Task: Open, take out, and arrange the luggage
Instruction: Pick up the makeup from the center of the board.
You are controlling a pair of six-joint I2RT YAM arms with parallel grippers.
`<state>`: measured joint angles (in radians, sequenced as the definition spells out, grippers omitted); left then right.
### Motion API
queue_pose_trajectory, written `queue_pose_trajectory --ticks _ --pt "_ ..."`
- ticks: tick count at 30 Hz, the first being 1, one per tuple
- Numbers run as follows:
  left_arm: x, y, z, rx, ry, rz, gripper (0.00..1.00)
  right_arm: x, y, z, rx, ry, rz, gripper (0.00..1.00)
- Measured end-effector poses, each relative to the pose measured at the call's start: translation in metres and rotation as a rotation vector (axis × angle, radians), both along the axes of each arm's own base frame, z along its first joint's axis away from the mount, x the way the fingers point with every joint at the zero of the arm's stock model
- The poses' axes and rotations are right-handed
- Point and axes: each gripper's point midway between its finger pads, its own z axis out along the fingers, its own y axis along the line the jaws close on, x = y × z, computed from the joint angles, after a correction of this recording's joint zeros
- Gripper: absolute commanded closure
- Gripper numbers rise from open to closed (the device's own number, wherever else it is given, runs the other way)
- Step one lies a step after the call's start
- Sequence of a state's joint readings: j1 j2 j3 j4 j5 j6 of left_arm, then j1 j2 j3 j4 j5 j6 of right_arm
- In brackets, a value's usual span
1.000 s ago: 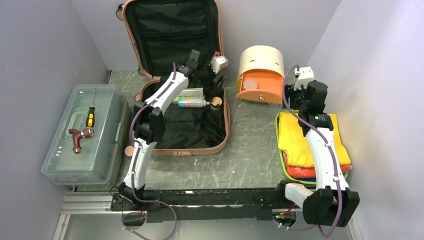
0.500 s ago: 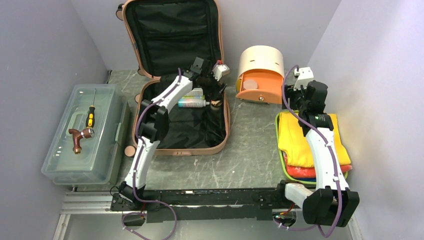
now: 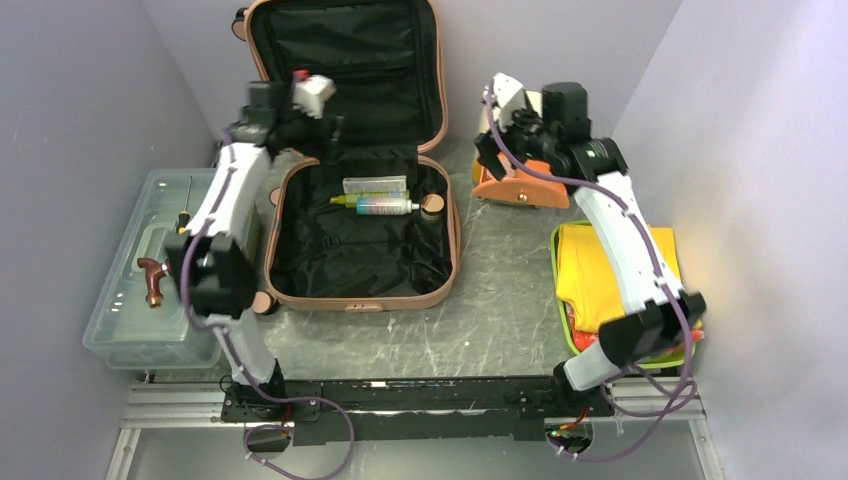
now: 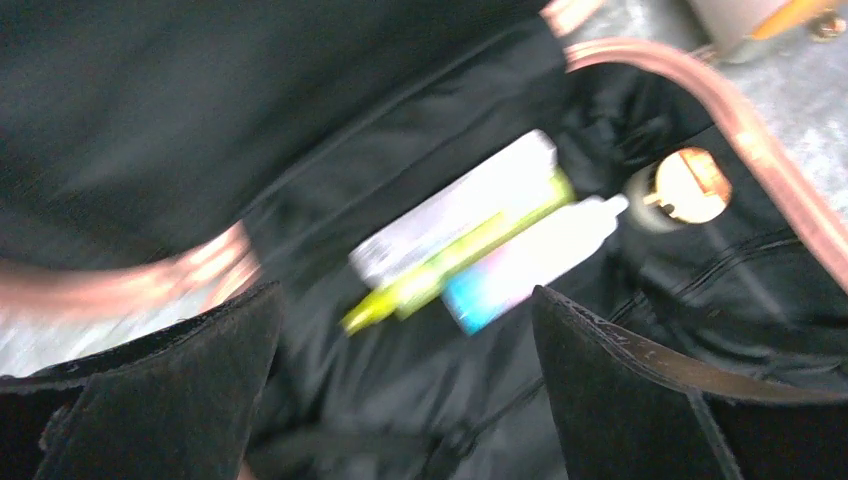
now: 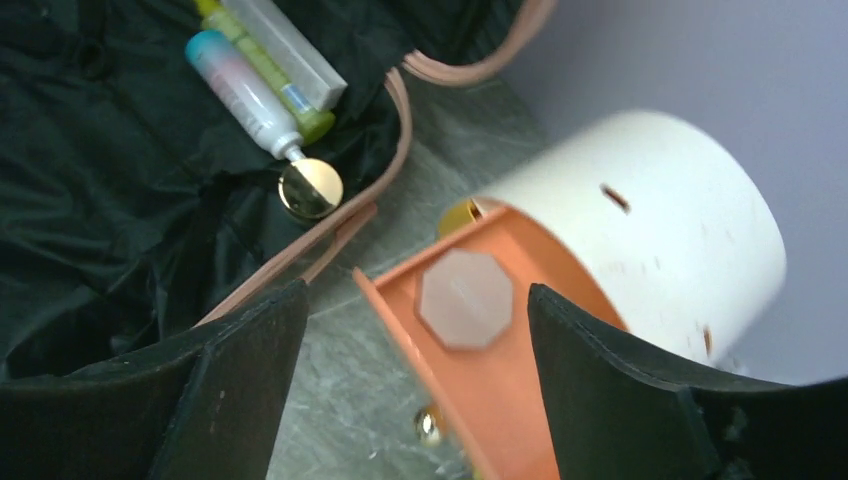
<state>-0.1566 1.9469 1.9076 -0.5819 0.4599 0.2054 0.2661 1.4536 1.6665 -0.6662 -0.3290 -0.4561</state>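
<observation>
Tabletop (image 3: 500, 300) holds open luggage (image 3: 340, 250), wheels leftward, lid upright.

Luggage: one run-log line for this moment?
luggage: open, lid upright | inside: pastel bottle, clear box | left gripper: open, empty, over luggage rear | right gripper: open, empty, over orange-and-white container

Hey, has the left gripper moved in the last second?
Yes. The left gripper has swung from the right rear of the luggage's open base to its left rear corner, toward the clear bin.
</observation>
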Motion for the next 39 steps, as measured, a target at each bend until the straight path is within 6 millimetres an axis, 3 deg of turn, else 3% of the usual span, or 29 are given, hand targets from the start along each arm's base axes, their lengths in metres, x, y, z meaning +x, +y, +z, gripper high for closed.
queue_pose_trajectory --ticks 3,6,12,15,17,21,29,39 --pt "-0.030 0.073 0.027 0.008 -0.050 0.125 0.01 0.016 0.035 -0.007 -0.054 0.050 0.112 0.04" --pt "-0.076 0.112 0.033 0.003 -0.061 0.167 0.01 0.033 0.075 -0.038 -0.145 0.118 0.245 0.03" --pt "-0.161 0.143 -0.015 -0.042 0.070 0.132 0.01 0.047 0.136 -0.151 -0.329 0.322 0.425 0.00" --pt "-0.189 0.145 -0.032 -0.075 0.126 0.109 0.01 0.043 0.144 -0.202 -0.412 0.408 0.457 0.00" --pt "-0.204 0.141 -0.036 -0.103 0.138 0.078 0.01 0.043 0.144 -0.225 -0.454 0.445 0.460 0.00" --pt "-0.223 0.126 -0.031 -0.148 0.123 -0.006 0.01 0.050 0.133 -0.236 -0.499 0.454 0.428 0.00" --pt "-0.235 0.112 -0.030 -0.214 0.130 -0.099 0.01 0.067 0.118 -0.237 -0.506 0.435 0.366 0.01" --pt "-0.238 0.109 -0.045 -0.300 0.218 -0.145 0.01 0.058 0.122 -0.254 -0.477 0.486 0.429 0.08"
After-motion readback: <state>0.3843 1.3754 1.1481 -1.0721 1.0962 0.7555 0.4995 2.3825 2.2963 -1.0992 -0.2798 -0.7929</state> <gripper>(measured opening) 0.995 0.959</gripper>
